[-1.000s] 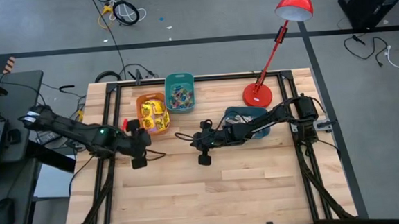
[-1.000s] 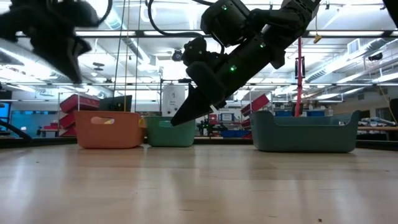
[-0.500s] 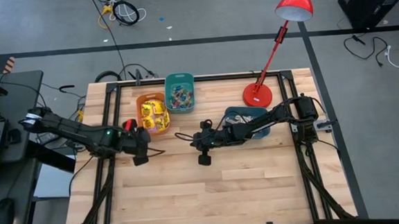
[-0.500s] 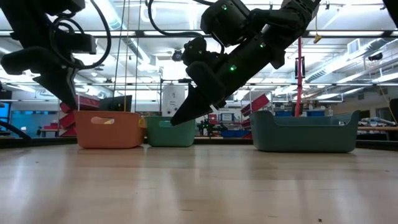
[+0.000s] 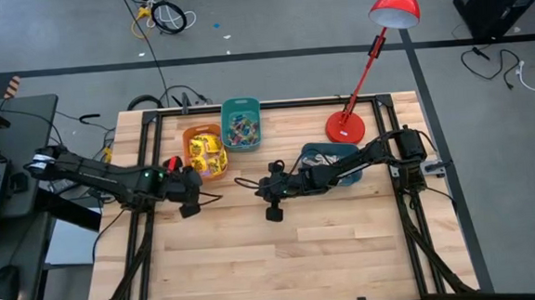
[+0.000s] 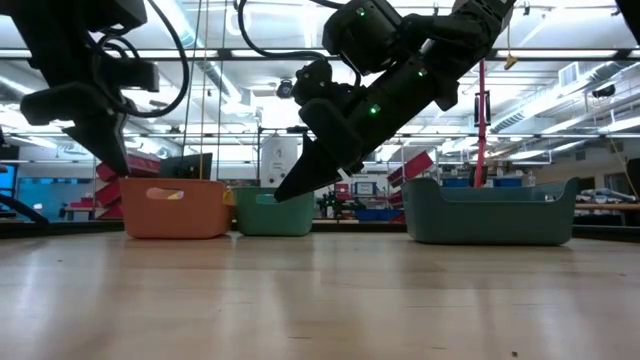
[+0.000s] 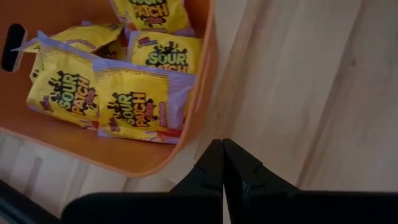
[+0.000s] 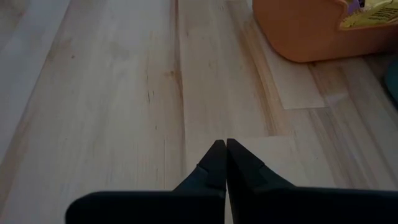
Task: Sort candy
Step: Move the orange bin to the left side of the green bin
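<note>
Square yellow packets (image 7: 134, 106) with dark print lie flat and overlapping in the orange bin (image 7: 186, 146), just ahead of the left gripper (image 7: 222, 149), whose tips are pressed together beside the bin's rim. Small blue, red and orange pieces (image 5: 241, 128) fill the teal bin (image 5: 240, 103), farther beyond that gripper.

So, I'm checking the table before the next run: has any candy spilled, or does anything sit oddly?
Nothing stands out. The yellow candy packets lie inside the orange plastic bin, small colourful sweets fill the teal plastic bin, and no candy shows on the wooden table. Both the left gripper and right gripper are shut, holding nothing.
</note>
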Controlling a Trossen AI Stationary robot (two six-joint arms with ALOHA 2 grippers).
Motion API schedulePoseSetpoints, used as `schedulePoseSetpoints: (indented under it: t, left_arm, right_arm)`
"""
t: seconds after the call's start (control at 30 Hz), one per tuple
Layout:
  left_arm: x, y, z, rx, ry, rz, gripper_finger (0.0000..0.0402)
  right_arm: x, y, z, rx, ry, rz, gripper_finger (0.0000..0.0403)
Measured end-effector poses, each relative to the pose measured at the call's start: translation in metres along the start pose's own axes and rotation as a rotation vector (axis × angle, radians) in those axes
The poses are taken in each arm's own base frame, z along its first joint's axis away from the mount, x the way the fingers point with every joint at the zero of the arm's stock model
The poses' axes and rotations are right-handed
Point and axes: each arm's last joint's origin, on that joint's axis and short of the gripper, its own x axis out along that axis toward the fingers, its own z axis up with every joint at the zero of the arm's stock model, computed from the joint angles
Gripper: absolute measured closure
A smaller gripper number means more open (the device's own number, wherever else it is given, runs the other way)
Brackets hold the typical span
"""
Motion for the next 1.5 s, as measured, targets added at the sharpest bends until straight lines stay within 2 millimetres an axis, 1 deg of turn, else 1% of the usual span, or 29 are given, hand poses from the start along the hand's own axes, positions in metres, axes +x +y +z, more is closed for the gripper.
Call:
schedulePoseSetpoints:
  t: [0.27, 0.53, 0.73, 0.97, 1.13, 1.33, 1.5]
  left_arm:
    - [0.003, 0.006, 0.002, -0.069, 0.007, 0.023, 0.0402]
    - [0.003, 0.004, 0.009, -0.306, -0.047, -0.019, 0.0402]
    - [0.009, 0.0, 0.009, -0.411, -0.004, -0.001, 0.0402]
    - [0.021, -0.004, 0.009, -0.406, 0.044, 0.075, 0.0402]
    - [0.024, -0.005, 0.008, -0.394, 0.059, 0.102, 0.0402]
    - [0.025, 0.002, 0.004, -0.398, 0.087, 0.18, 0.0402]
    - [0.026, 0.006, 0.005, -0.394, 0.075, 0.216, 0.0402]
  right_arm:
    - [0.0, 0.0, 0.0, 0.0, 0.0, 0.0, 0.0403]
    - [0.0, 0.0, 0.0, 0.0, 0.0, 0.0, 0.0403]
    - [0.0, 0.0, 0.0, 0.0, 0.001, 0.0, 0.0403]
    - [0.0, 0.0, 0.0, -0.005, 0.003, -0.001, 0.0403]
    - [0.0, 0.0, 0.0, -0.005, 0.003, -0.001, 0.0403]
    - [0.0, 0.0, 0.0, -0.004, -0.002, 0.0, 0.0403]
    - [0.0, 0.0, 0.0, -0.004, -0.005, 0.0, 0.0403]
